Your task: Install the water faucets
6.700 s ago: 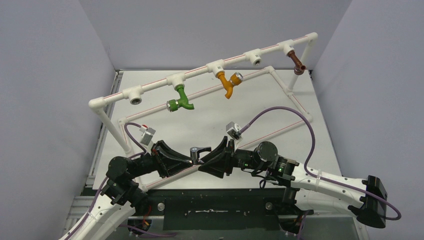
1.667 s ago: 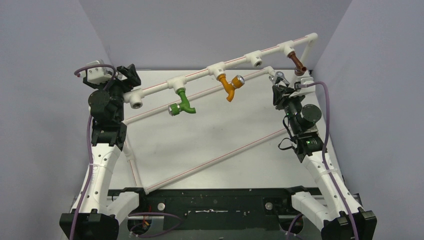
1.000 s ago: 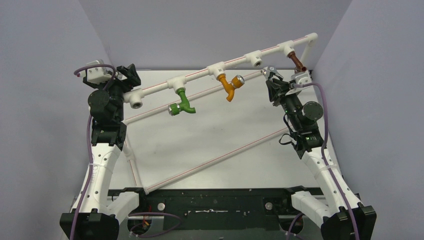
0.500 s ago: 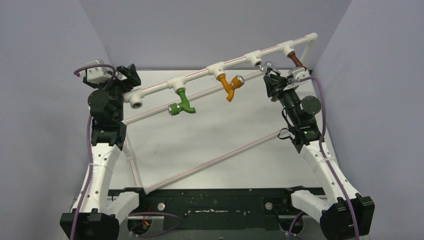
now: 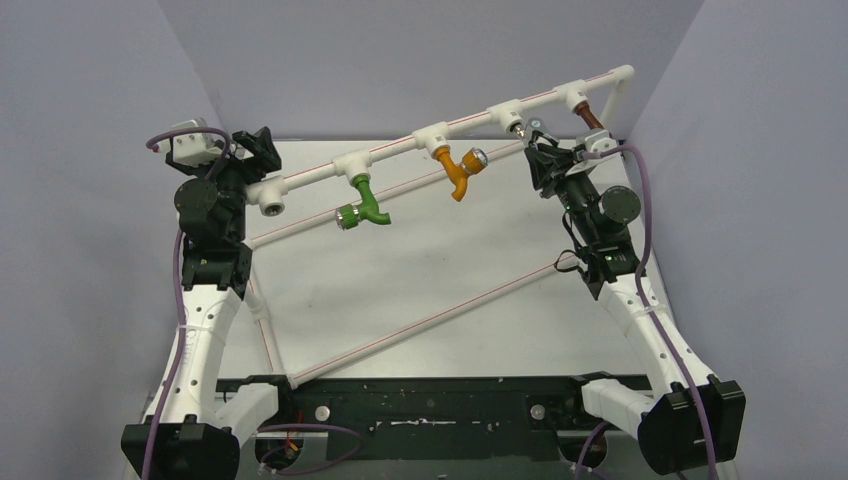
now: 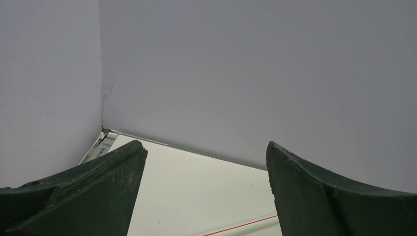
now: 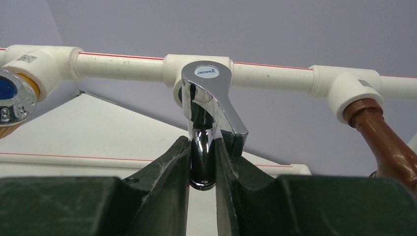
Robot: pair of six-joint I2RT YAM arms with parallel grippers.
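A shiny chrome water faucet [image 7: 206, 118] with a lever handle stands between the fingers of my right gripper [image 7: 202, 147], which is shut on its spout. It is held up right in front of a white tee fitting [image 7: 196, 69] of the raised pipe rail [image 5: 400, 150]. From above, the right gripper [image 5: 540, 155] sits just below that fitting [image 5: 505, 113]. My left gripper [image 6: 204, 162] is open with nothing between its fingers, raised by the rail's left end [image 5: 255, 150], next to a bare fitting [image 5: 270, 195].
Green [image 5: 362, 203], orange [image 5: 458, 170] and brown [image 5: 590, 118] taps hang from the rail. The brown tap [image 7: 383, 137] is right of the held faucet, an orange tap's end [image 7: 10, 103] to its left. Low white pipes [image 5: 430, 315] cross the table. Grey walls enclose three sides.
My right arm has carried the chrome faucet up and to the left, from beside the brown tap to the bare fitting on the rail. The left arm has moved up to the rail's left end and opened its gripper.
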